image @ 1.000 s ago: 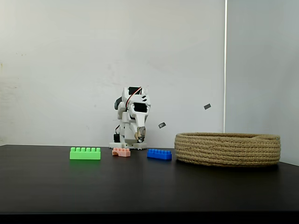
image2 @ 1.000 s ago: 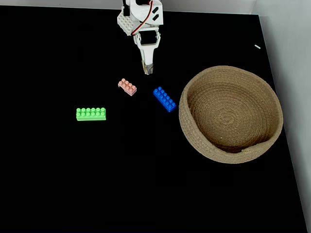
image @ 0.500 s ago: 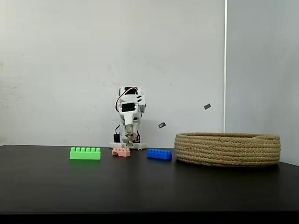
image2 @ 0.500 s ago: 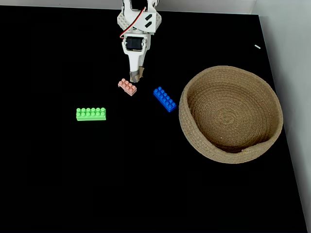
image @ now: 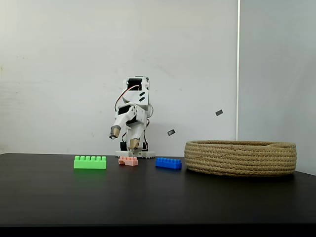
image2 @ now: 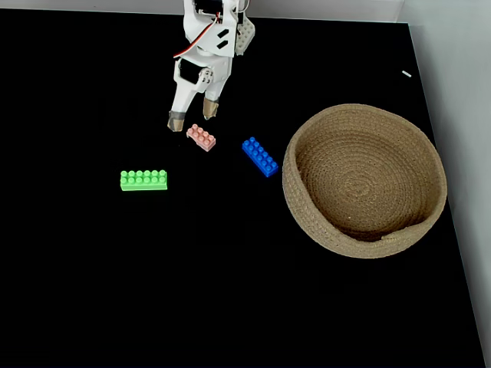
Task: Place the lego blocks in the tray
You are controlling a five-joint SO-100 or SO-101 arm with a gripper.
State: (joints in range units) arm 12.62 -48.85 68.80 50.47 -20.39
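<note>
My fingers [image2: 192, 115] hang spread wide apart and empty over the far side of the black worktop [image2: 92, 291], their tan tips pointing down, with the salmon-pink brick [image2: 201, 137] lying just in front of them. In the top-down fixed view that brick sits slightly nearer and slightly right of the gap between my tips, close enough that a short reach forward and down should straddle it. Its long axis runs diagonally, from far-left to near-right, so I judge my fingers will need to close across the short sides rather than along the length. In the low fixed view my fingers [image: 124, 138] are above the worktop, one tip lifted higher to the left, the other hanging close over the pink brick [image: 128, 160]; neither appears to touch it. The blue brick [image2: 260, 156] lies to the right of the pink one, also on a diagonal, near the tray's left rim but apart from it. The long green brick [image2: 143, 179] lies farther left and nearer, its length running left to right, well apart from the others. The tray [image2: 307, 222], a wide coiled-rope basket at the right of the worktop, holds nothing: its woven floor is bare in the top-down view, and all three bricks rest on the worktop outside it. By my reckoning the pink brick is the first target, and the task has barely begun.
</note>
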